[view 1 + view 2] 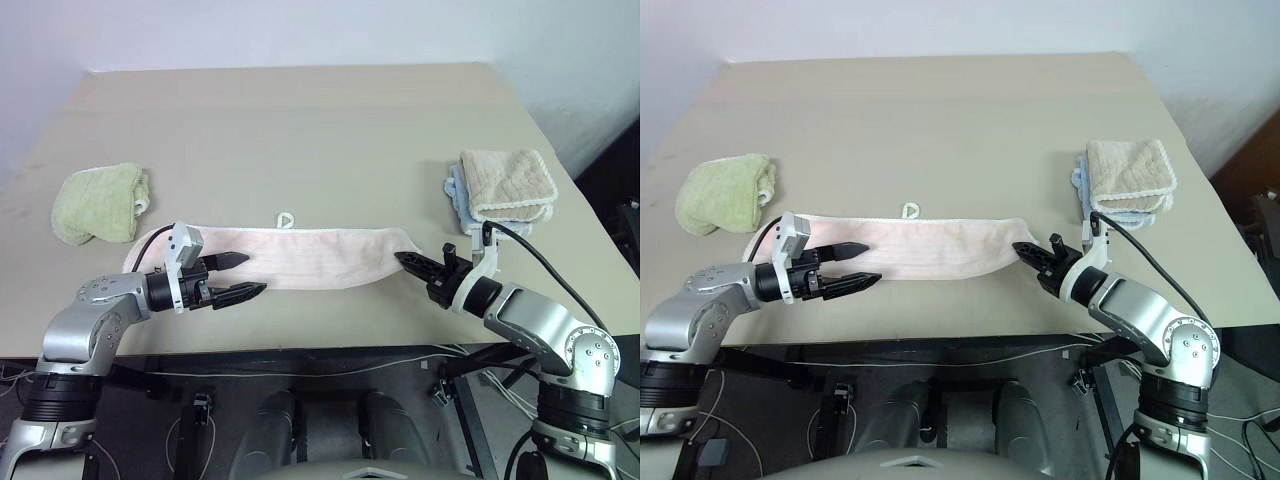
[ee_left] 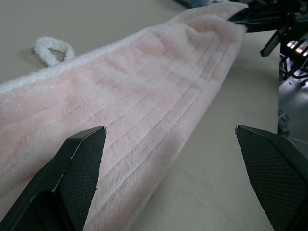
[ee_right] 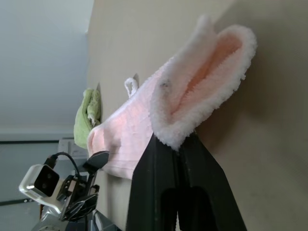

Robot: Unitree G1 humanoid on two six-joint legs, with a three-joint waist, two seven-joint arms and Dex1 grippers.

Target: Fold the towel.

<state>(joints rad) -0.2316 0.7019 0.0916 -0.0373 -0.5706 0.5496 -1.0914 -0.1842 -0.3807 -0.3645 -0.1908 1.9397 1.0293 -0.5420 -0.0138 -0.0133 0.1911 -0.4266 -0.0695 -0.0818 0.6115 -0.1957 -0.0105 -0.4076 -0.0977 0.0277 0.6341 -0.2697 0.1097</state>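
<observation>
- Your towel [image 1: 300,257] lies on the table [image 1: 300,130] as a long pink band, folded lengthwise, running left to right near the front edge; its white edging faces the far side, and the small white loop [image 1: 286,220] sticks out from that far edge near the middle.
- Your right gripper [image 1: 408,262] is at the towel's right end; its jaws are closed on that end, and the right wrist view shows the folded edge [image 3: 202,91] pinched between the two black fingers, with the cloth curling up past the tips.
- Your left gripper [image 1: 240,276] is at the towel's left end, pointing along it toward the right; its jaws stand wide open and grip nothing; one finger [image 2: 77,183] lies over the pink cloth and the other [image 2: 274,178] over bare table in front of the near edge; you cannot tell whether either finger touches the cloth.
- A green towel [image 1: 98,202] sits crumpled at the table's left, just beyond your left arm, apart from the pink one.
- A beige towel [image 1: 507,183] with scalloped white edging rests folded at the right, on top of a pale blue cloth [image 1: 458,200]; that stack is close to your right gripper but not touching it.
- You have no containers on the table; everything lies straight on the tabletop.
</observation>
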